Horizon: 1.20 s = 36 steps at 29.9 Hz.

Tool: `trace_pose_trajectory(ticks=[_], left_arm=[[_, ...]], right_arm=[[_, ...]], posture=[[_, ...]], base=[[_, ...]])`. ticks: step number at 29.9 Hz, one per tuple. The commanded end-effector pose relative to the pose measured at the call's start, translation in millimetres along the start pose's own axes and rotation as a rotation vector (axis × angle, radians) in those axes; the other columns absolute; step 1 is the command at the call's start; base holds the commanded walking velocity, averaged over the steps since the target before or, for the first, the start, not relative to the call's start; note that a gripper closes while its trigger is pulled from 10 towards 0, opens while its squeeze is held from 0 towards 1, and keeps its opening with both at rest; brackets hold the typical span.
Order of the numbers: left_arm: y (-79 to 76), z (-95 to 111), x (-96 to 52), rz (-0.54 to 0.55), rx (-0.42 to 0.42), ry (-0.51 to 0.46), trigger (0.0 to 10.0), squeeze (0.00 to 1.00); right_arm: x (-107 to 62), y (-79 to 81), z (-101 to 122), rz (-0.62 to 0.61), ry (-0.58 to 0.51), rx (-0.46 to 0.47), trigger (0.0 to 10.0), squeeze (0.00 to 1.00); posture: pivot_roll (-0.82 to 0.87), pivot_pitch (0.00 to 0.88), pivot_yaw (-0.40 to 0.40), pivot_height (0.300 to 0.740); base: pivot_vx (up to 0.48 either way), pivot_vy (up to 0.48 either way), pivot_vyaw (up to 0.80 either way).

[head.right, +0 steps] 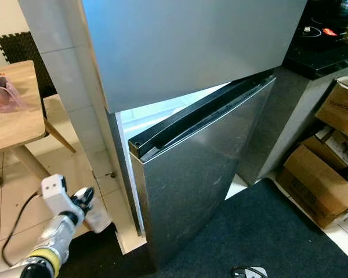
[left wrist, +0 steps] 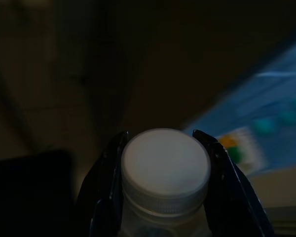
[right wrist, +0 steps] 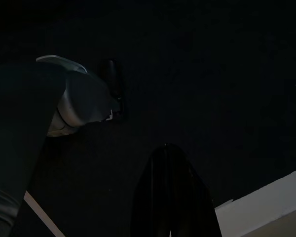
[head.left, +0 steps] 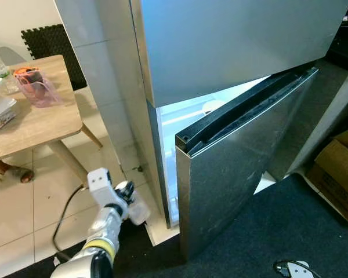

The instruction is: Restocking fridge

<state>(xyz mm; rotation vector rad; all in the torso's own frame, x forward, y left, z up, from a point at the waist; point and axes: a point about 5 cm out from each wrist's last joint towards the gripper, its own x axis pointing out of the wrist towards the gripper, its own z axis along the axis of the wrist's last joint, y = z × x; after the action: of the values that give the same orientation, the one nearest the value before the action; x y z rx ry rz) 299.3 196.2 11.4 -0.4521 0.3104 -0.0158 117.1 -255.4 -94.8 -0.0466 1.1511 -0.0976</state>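
From the head, the fridge's lower door (head.left: 238, 168) stands ajar with its lit interior showing, and the left pincer (head.left: 129, 200) holds a bottle (head.left: 138, 212) low beside the opening, not yet inside. The left wrist view shows both fingers (left wrist: 106, 182) clamping its white cap (left wrist: 165, 163). The right wrist view is dark; the right pincer (right wrist: 170, 197) looks closed and empty over the floor, so shelving remains.

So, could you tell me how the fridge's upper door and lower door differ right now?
The upper door is shut flush, while the lower door is swung partly open, showing the lit inside. The lower door shows its black top edge; the upper door shows just its flat face. Both are brushed steel. The left gripper holds a white-capped bottle low beside the opening.
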Motion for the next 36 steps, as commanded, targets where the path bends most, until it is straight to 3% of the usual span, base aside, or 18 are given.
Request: trace_pose_trajectory(ticks=[1, 4, 11, 18, 22, 27, 32, 36], left_arm=[[-8.4, 6.6, 3.9, -0.066, -0.054, -0.049, 10.0, 0.0], [-18.5, 15.7, 7.9, -0.161, -0.122, -0.111, 10.0, 0.0], [-29.4, 21.1, 10.5, -0.249, -0.158, -0.162, 10.0, 0.0], [-57.8, 20.9, 16.4, -0.375, -0.213, -0.189, 10.0, 0.0], [-81.1, 23.9, 21.5, -0.456, -0.29, -0.22, 10.0, 0.0], [-95.1, 23.0, 23.3, -0.51, -0.333, -0.217, 10.0, 0.0], [-118.8, 14.1, 22.5, -0.636, -0.368, -0.161, 10.0, 0.0], [-166.7, 3.4, 13.2, -0.95, -0.468, -0.073, 10.0, 0.0]], right_arm=[[-0.6, 1.5, -6.7, 0.002, 0.016, -0.008, 10.0, 0.0], [-0.9, 1.9, -9.2, 0.002, 0.023, -0.016, 10.0, 0.0], [-0.8, 2.9, -9.8, 0.006, 0.024, -0.032, 10.0, 0.0], [-0.9, 2.4, -9.6, 0.005, 0.023, -0.043, 10.0, 0.0], [-1.1, 2.0, -10.3, 0.004, 0.026, -0.053, 10.0, 0.0], [-1.3, 2.2, -12.0, 0.003, 0.029, -0.056, 10.0, 0.0], [-1.4, 3.1, -13.6, 0.006, 0.033, -0.061, 10.0, 0.0], [-1.8, 2.3, -16.2, 0.005, 0.047, -0.079, 10.0, 0.0]], posture=[[-0.08, 0.046, 0.038, 0.74], [-0.08, 0.043, 0.037, 0.74], [-0.08, 0.037, 0.036, 0.74], [-0.08, 0.033, 0.032, 0.74], [-0.08, 0.032, 0.029, 0.74], [-0.09, 0.037, 0.031, 0.74], [-0.09, 0.04, 0.029, 0.74], [-0.09, 0.045, 0.028, 0.74]], base=[[0.0, 0.0, 0.0], [0.0, 0.0, 0.0], [0.0, 0.0, 0.0], [0.0, 0.0, 0.0], [0.0, 0.0, 0.0], [0.0, 0.0, 0.0], [0.0, 0.0, 0.0], [0.0, 0.0, 0.0]])
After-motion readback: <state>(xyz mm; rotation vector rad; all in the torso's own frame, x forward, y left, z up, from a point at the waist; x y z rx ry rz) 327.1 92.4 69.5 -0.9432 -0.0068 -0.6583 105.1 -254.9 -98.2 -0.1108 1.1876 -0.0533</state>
